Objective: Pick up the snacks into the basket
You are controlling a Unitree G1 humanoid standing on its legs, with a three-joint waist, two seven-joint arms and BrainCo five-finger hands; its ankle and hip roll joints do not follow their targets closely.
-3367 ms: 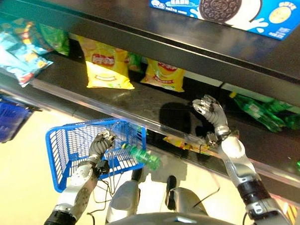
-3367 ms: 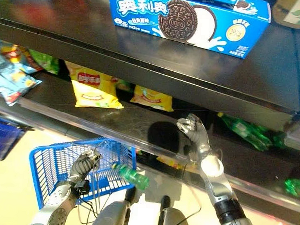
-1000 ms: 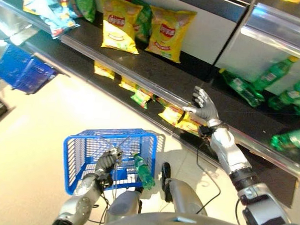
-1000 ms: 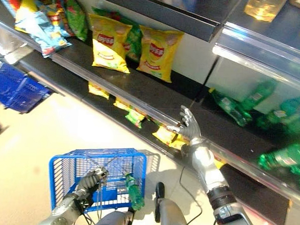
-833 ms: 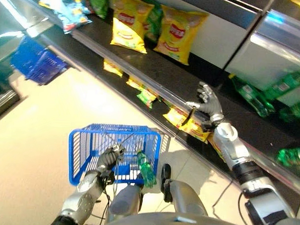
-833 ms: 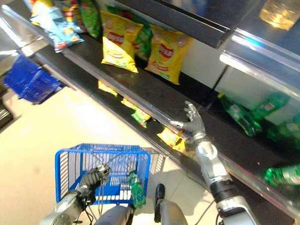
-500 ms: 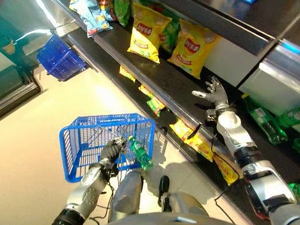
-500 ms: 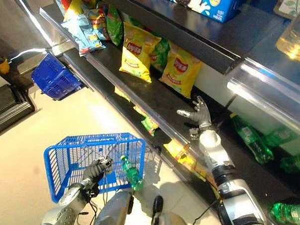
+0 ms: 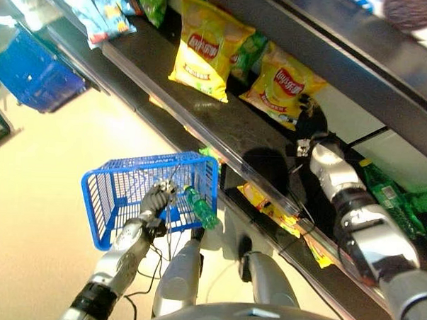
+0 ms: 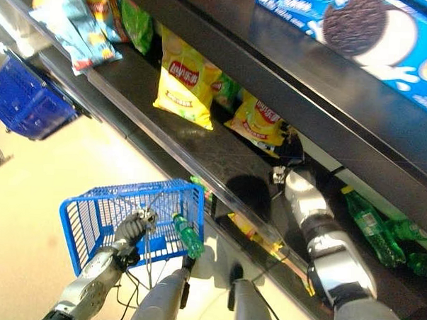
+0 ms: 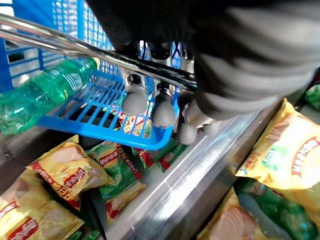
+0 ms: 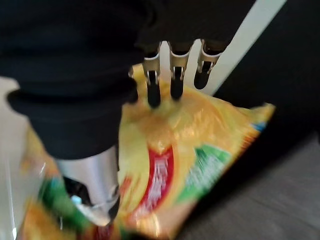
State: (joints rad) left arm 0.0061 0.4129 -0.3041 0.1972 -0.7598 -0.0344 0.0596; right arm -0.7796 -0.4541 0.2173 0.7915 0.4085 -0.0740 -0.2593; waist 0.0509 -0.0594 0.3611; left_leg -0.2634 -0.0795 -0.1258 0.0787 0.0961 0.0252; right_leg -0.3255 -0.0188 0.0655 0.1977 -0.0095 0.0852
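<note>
While the left hand [image 9: 157, 200] kept its fingers curled round the wire handle of the blue basket [image 9: 106, 191] at lower left of the head views, the right hand [image 12: 150, 65] was up at the dark shelf [image 9: 222, 118] in the middle of the frame. The basket held a green bottle [image 9: 199, 207] leaning over its near rim, and no snack lay in it that could be made out. In the right wrist view the straight fingers [image 12: 153, 90] hung just over the side edge of a yellow chip bag [image 12: 170, 165], the thumb beside its face; whether they touched it could not be told, and nothing was gripped. That bag [image 9: 282, 83] leaned against the shelf's back, right of a second yellow bag [image 9: 203, 50].

The step in hand looked like the reach for the first snack. The next move would call for the fingers and thumb to pinch the bag's right side, lift it clear of the shelf lip, and carry it down left to the basket.
</note>
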